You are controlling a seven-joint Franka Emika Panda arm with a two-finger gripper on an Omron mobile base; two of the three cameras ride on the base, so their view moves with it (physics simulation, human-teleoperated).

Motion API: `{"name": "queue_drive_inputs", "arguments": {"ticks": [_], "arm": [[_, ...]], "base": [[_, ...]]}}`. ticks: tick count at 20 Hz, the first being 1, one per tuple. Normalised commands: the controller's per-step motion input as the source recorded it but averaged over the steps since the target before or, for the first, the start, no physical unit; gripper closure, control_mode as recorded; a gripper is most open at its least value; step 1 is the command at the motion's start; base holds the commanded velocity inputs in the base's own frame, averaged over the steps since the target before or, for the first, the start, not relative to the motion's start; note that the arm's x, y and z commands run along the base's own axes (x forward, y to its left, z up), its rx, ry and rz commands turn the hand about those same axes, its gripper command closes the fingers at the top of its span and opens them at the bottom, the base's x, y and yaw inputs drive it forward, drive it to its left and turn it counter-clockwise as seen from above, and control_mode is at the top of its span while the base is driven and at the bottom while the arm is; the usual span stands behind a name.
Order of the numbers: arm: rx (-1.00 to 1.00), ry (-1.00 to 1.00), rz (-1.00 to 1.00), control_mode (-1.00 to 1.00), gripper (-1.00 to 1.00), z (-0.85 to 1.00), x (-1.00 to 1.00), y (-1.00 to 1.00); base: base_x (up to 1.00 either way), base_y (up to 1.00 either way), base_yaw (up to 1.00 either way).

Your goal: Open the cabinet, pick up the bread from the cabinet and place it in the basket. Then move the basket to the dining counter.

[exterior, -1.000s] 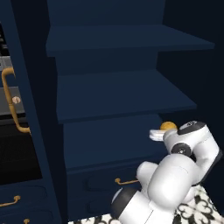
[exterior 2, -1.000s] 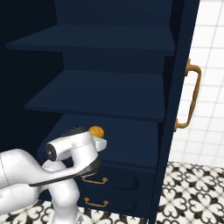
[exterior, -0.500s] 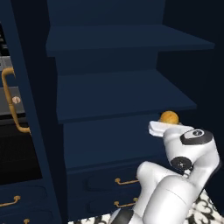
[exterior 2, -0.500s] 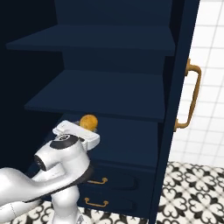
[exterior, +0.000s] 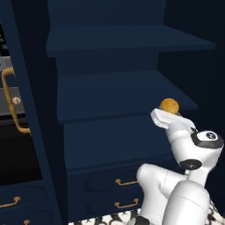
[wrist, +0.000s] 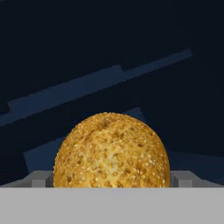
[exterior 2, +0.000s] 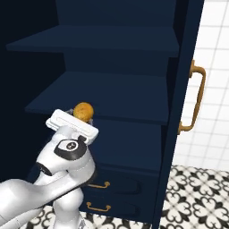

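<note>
Bread-holding cabinet (exterior: 118, 96) stands wide open in front of me, tall and navy, its dark shelves stepping back one above another. On the left, the swung-out door (exterior: 30, 110) carries a long curved brass handle (exterior: 11, 101), and behind it a black oven front (exterior: 9, 132) shows. On the right, the other door (exterior 2: 185, 89) stands edge-on with its own brass handle (exterior 2: 194, 100), a white tiled wall (exterior 2: 214, 89) beyond it. Below the shelves sit low navy drawers (exterior: 118, 193) with small brass pulls (exterior: 126, 181), and under those a black-and-white patterned floor (exterior 2: 197, 192).

Rising from below, the white arm (exterior: 184, 176) bends up to the front edge of the lowest open shelf (exterior 2: 103, 96). Its wrist is above that shelf, and the hand points in toward the cabinet's interior.

At the end of the arm, the tool (wrist: 112, 179) is closed on the bun, one grey finger tip (wrist: 39, 178) on each side of it. From the hand's own camera the tips flank the roll closely, and it is clamped between them.

Smallest of all, the bread (wrist: 112, 151) is a round golden-brown bun speckled with seeds. It is held above the lowest open shelf near the front edge, toward the right side as I face the cabinet, just past the white hand (exterior 2: 71, 125) and between the finger tips.
</note>
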Motion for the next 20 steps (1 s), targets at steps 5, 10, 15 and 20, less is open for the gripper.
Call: {"name": "queue_drive_inputs", "arguments": {"ticks": [5, 10, 15, 20], "arm": [[0.27, -0.11, 0.15, -1.00, 1.00, 1.00, -0.33, 0.42], [0.12, -0.01, 0.08, -1.00, 1.00, 1.00, -0.52, 0.30], [0.11, 0.00, 0.07, -1.00, 1.00, 1.00, -0.43, 0.19], [0.08, 0.04, 0.02, -1.00, 1.00, 1.00, -0.39, 0.57]], "base": [[0.00, 0.00, 0.00], [0.00, 0.00, 0.00], [0.00, 0.00, 0.00], [0.00, 0.00, 0.00]]}}
